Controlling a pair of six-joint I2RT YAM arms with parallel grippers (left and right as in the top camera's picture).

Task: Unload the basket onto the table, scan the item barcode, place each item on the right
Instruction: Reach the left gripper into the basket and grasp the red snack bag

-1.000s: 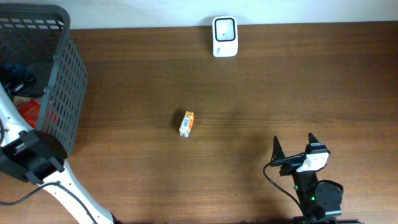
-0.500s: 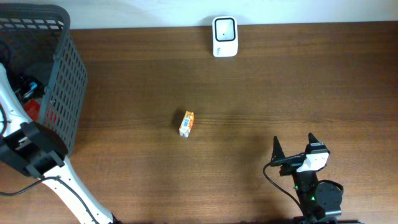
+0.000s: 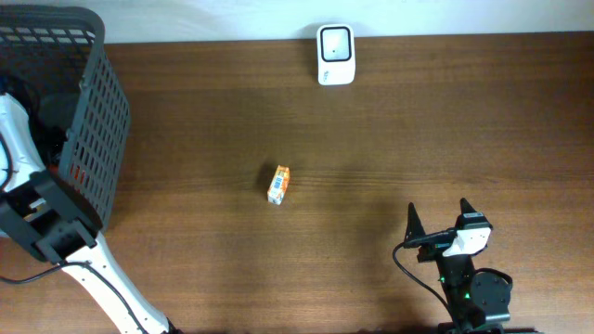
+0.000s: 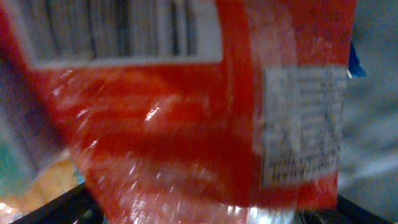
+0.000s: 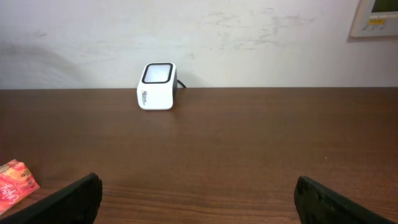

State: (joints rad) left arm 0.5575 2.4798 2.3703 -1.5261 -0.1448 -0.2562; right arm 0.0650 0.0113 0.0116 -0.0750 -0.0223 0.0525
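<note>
A red glossy packet (image 4: 186, 124) with a white barcode label (image 4: 124, 31) fills the left wrist view, blurred and very close. My left gripper (image 4: 199, 214) is down inside the grey mesh basket (image 3: 93, 102); its dark fingertips (image 4: 43, 211) show only at the bottom corners, wide apart, with the packet's lower edge between them. No grip on the packet shows. The white scanner (image 3: 335, 42) (image 5: 157, 86) stands at the table's back edge. My right gripper (image 3: 438, 210) (image 5: 199, 193) rests open near the front right, holding nothing.
A small orange packet (image 3: 279, 184) (image 5: 15, 177) lies in the middle of the brown table (image 3: 418, 121). The basket's tall mesh walls surround my left arm (image 3: 19, 139). Other packets, teal and orange, show dimly under the red one.
My left arm has moved deeper into the basket, now covering the red packet seen there before. The right arm and the orange packet have not moved.
</note>
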